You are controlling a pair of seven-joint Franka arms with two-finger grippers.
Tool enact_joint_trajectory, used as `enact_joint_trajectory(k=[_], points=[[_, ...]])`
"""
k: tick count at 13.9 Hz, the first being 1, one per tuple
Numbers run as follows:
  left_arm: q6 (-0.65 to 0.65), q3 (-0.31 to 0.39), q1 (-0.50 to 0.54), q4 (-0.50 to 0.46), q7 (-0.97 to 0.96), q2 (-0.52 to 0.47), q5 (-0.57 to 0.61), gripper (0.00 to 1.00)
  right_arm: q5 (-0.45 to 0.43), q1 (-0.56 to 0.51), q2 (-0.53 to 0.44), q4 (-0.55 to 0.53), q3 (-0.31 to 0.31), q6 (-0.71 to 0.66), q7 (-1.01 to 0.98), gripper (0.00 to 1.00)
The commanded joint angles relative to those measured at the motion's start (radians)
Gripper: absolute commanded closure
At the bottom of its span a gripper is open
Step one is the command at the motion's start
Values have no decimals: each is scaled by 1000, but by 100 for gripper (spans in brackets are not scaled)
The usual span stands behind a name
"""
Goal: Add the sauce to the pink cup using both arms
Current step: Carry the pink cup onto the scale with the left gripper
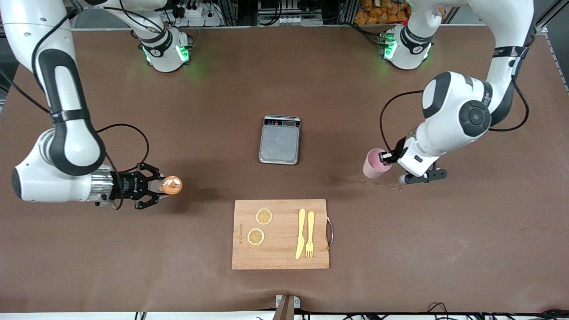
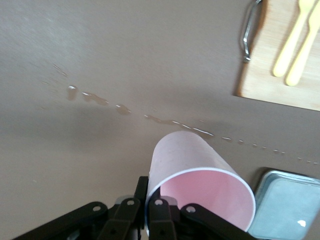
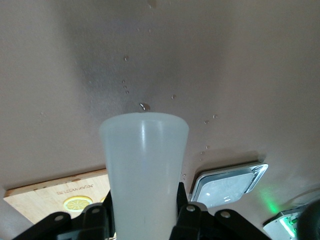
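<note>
My right gripper (image 1: 153,186) is shut on the sauce, a whitish squeeze bottle (image 3: 145,165). It holds the bottle sideways over bare table toward the right arm's end, with the orange cap (image 1: 171,185) pointing toward the table's middle. The fingers (image 3: 186,207) press the bottle's sides. My left gripper (image 1: 387,157) is shut on the rim of the pink cup (image 1: 371,167). One finger (image 2: 141,186) is outside the wall and the other is inside. The cup (image 2: 190,160) tilts, its open mouth toward the gripper (image 2: 148,194). It looks empty inside.
A grey scale (image 1: 279,141) stands mid-table. Nearer the camera lies a wooden cutting board (image 1: 281,260) with two lemon slices (image 1: 264,216), a yellow knife (image 1: 301,233) and a fork (image 1: 310,234). A trail of sauce drops (image 1: 387,185) crosses the table (image 2: 125,109) by the cup.
</note>
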Motion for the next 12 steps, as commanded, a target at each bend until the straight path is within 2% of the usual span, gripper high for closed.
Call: enact_joint_trajectory(k=[1,4,8,10,12], points=[[-19,-65,-8,45,-101,29,-22,100,-24,20,-29,-5,-8,1,44,54],[-17,-73,-87,94,-225,61,-21,100,-46,21,-30,-5,-8,0,50,55],[1,-70,-259,226,-446,193,-12,100,-56,30,-30,-5,-8,1,72,56],[44,-65,-330,272,-528,257,-3,100,-79,53,-30,-3,-9,8,98,56],[121,-55,-394,278,-580,305,7,100,-114,72,-30,0,-8,12,129,56]])
